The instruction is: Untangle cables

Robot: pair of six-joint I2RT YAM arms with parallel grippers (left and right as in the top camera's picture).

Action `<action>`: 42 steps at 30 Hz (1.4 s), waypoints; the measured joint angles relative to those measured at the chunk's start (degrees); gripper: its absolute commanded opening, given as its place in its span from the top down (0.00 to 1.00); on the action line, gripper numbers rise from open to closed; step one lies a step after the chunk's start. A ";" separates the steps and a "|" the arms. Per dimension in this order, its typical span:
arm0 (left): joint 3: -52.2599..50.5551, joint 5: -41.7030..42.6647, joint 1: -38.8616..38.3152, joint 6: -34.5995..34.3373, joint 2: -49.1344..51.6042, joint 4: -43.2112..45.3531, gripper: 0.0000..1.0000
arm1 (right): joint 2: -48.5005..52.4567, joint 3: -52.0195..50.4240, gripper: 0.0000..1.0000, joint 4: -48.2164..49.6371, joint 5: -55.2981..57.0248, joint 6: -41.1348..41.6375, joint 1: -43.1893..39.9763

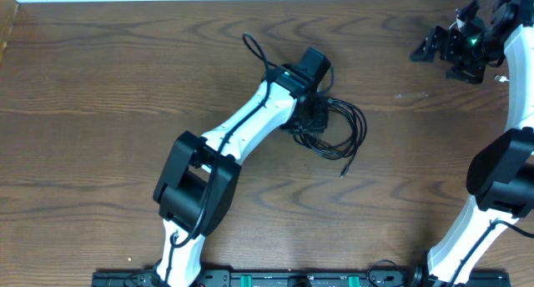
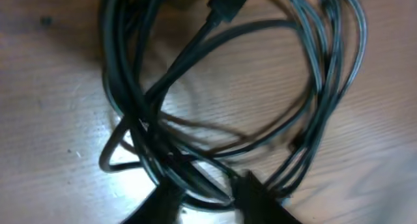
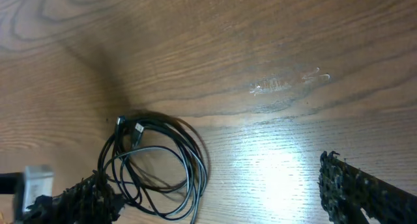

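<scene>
The black cable (image 1: 344,128) lies coiled in several loops at the table's middle, with one plug end (image 1: 342,173) trailing toward the front. My left gripper (image 1: 312,120) is down on the coil's left side. In the left wrist view its fingers (image 2: 212,199) are apart, with black strands (image 2: 195,139) running between them. My right gripper (image 1: 424,47) hovers at the far right, open and empty. Its fingers (image 3: 215,198) are spread wide, and the coil (image 3: 156,165) shows beyond them. I see no white cable for certain; a small white bit (image 1: 503,77) lies by the right arm.
The wooden table (image 1: 100,87) has a raised edge at the far left. A faint scuff mark (image 3: 287,84) is on the wood near the right gripper. The arm bases stand along the front edge (image 1: 275,279).
</scene>
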 measured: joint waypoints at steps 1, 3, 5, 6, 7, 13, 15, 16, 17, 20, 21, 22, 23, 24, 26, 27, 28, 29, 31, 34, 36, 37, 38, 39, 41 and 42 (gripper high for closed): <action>0.00 -0.33 -0.02 0.07 0.17 0.02 0.88 | 0.00 0.00 0.01 -0.02 0.00 0.00 0.00; 0.00 -1.46 -0.02 -0.07 0.33 0.09 0.92 | 0.00 0.00 0.01 -0.04 0.02 -0.02 0.00; 0.00 -2.54 0.04 0.09 0.33 0.28 0.93 | 0.00 0.00 0.01 -0.07 0.13 -0.02 0.00; 0.00 -3.04 0.04 0.02 0.33 0.31 0.93 | 0.00 0.00 0.01 -0.07 0.17 -0.02 0.00; 0.00 -3.39 0.04 0.07 0.33 0.35 0.93 | 0.00 -0.02 0.01 -0.07 0.17 0.00 0.00; 0.15 -3.06 0.15 2.45 -0.68 0.02 0.92 | 0.00 -2.01 0.02 0.07 0.09 -0.09 0.28; 0.20 -1.86 0.35 3.89 -2.97 0.04 0.92 | 0.00 -2.75 0.03 0.04 -0.70 -0.79 0.55; 0.20 -1.29 0.37 4.52 -4.92 0.26 0.93 | 0.00 -3.04 0.04 0.04 -1.49 -1.49 0.85; 0.22 -0.72 0.44 5.03 -7.63 0.63 0.93 | 0.00 -3.10 0.05 0.02 -2.47 -2.19 1.11; 1.18 0.20 0.46 6.03 -16.52 1.07 0.92 | 0.00 -3.10 0.09 0.07 -6.64 -4.57 2.36; 1.79 0.37 0.46 6.29 -19.47 1.09 0.92 | 0.00 -3.10 0.09 0.11 -7.96 -5.25 2.84; 2.47 0.63 0.46 6.36 -22.21 1.09 0.92 | 0.00 -3.10 0.10 0.11 -9.35 -6.01 3.41; 3.19 0.90 0.46 6.49 -24.92 1.09 0.92 | 0.00 -3.10 0.11 0.13 -10.86 -6.78 4.02; 3.76 1.09 0.46 6.54 -27.17 1.09 0.92 | 0.00 -3.10 0.12 0.15 -12.31 -7.52 4.79; 4.35 1.42 0.46 6.56 -30.12 1.05 0.92 | 0.00 -3.10 0.13 0.28 -15.41 -9.03 6.36; 4.46 1.73 0.46 6.56 -31.19 1.03 0.92 | 0.00 -3.10 0.14 0.33 -16.59 -9.55 7.08; 4.46 2.01 0.46 6.56 -31.63 1.01 0.92 | 0.00 -3.10 0.14 0.48 -17.81 -10.03 7.87; 4.46 2.43 0.46 6.56 -31.85 0.90 0.92 | 0.00 -3.10 0.15 0.70 -19.04 -10.47 8.72; 4.46 2.78 0.48 6.58 -31.41 0.70 0.92 | 0.00 -3.10 0.16 1.31 -21.55 -11.08 10.56; 4.37 3.06 0.92 6.60 -30.23 0.55 0.92 | 0.00 -3.10 0.18 2.21 -24.57 -11.80 13.09; 4.35 3.04 1.73 6.69 -29.83 0.31 0.92 | 0.00 -3.10 0.18 2.67 -25.75 -12.00 14.49; 4.35 2.97 2.36 6.69 -29.77 0.04 0.92 | 0.00 -3.10 0.19 2.73 -26.18 -12.09 15.19; 4.35 2.71 2.95 6.67 -29.77 -0.48 0.92 | 0.00 -3.10 0.19 2.73 -26.40 -12.13 15.65; 4.35 2.27 3.74 6.69 -29.77 -1.40 0.92 | 0.00 -3.10 0.19 2.73 -26.38 -12.15 15.93; 4.35 1.09 5.05 6.64 -29.77 -3.26 0.92 | 0.00 -3.10 0.18 2.75 -25.92 -12.09 16.06; 4.35 0.28 5.90 6.67 -29.77 -4.79 0.92 | 0.00 -3.10 0.16 2.78 -24.98 -11.76 16.00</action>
